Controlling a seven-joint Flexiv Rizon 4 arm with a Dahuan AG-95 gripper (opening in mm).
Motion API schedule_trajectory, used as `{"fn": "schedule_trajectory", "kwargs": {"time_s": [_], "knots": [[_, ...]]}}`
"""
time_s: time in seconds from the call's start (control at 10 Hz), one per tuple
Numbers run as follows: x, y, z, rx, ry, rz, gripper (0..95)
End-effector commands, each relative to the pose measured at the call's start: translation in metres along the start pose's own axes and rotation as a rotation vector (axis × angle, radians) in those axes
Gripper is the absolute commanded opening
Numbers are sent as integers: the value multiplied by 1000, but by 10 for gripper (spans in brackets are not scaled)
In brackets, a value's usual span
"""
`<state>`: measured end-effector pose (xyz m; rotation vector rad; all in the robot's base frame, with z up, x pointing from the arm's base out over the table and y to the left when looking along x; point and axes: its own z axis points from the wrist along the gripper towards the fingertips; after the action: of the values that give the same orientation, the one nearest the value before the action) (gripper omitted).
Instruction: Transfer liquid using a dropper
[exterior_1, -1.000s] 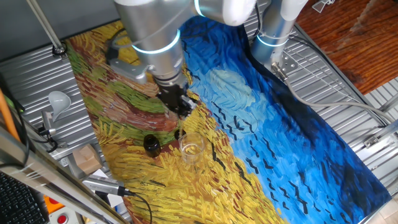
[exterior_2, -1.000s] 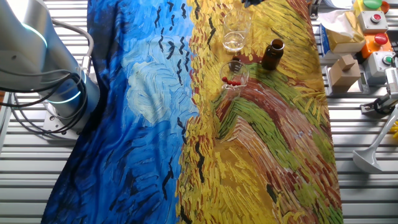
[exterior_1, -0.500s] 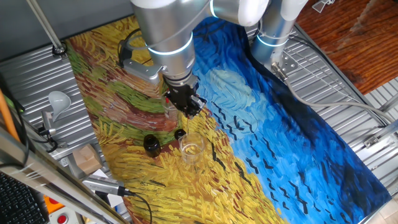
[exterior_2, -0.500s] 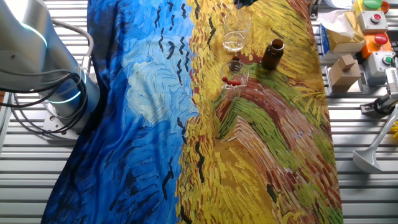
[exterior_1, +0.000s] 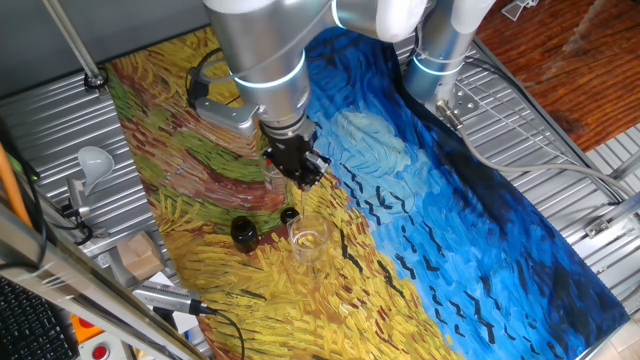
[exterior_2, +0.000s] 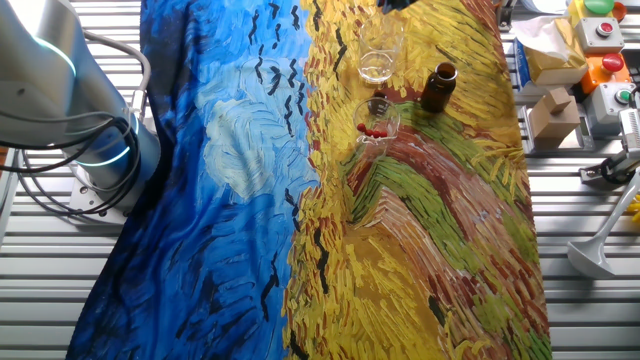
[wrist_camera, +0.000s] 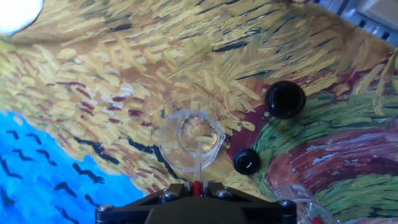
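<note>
No readable text, labels, brands or nos. in any view (the boxes (exterior_2: 553, 52) and buttons (exterior_2: 598, 28) at the table edge show only colours, print too small to tell).

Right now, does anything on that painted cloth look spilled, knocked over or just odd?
Nothing spilled or toppled. The brown bottle stands open, its black cap lying loose beside it. The glass stands upright; spare droppers sit in another glass.

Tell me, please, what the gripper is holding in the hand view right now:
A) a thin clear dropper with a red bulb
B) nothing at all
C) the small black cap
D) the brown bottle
A: the gripper pinches the dropper, its red bulb between the fingers and its clear tip pointing at the empty glass.
</note>
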<state>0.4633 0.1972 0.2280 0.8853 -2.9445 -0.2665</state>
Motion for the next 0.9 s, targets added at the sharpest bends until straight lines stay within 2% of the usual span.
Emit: {"fn": "schedule_trajectory", "kwargs": {"time_s": [0.1,0.4,0.9], "knots": [[-3,6,7,11,-4,27,0],[-9,10,15,16,-3,38,0],[-9,6,43,28,-7,39,0]]}}
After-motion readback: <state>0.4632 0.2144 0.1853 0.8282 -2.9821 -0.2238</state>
